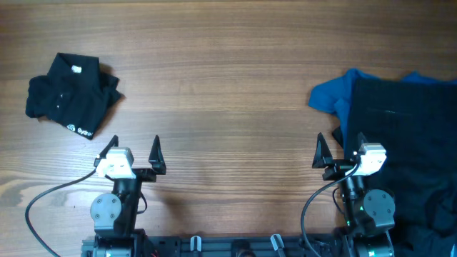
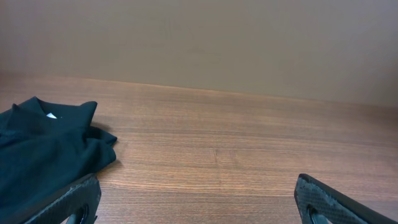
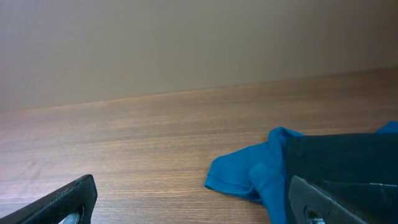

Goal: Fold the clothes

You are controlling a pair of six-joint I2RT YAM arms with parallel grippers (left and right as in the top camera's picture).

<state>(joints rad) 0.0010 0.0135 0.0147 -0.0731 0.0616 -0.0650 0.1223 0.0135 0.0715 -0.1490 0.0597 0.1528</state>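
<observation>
Shorts (image 1: 407, 135) overlap blue top (image 1: 328, 96); blk shirt (image 1: 68, 93) apart.

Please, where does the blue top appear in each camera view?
Overhead: the blue top is at upper right, partly under a black cloth.
Left wrist: not in it.
Right wrist: lower right, sticking out to the left of the black cloth.
Shared landmark: the black cloth covering its right side.

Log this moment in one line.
left gripper: open, empty | right gripper: open, empty | black shirt: table left | blue top: under black garment
</observation>
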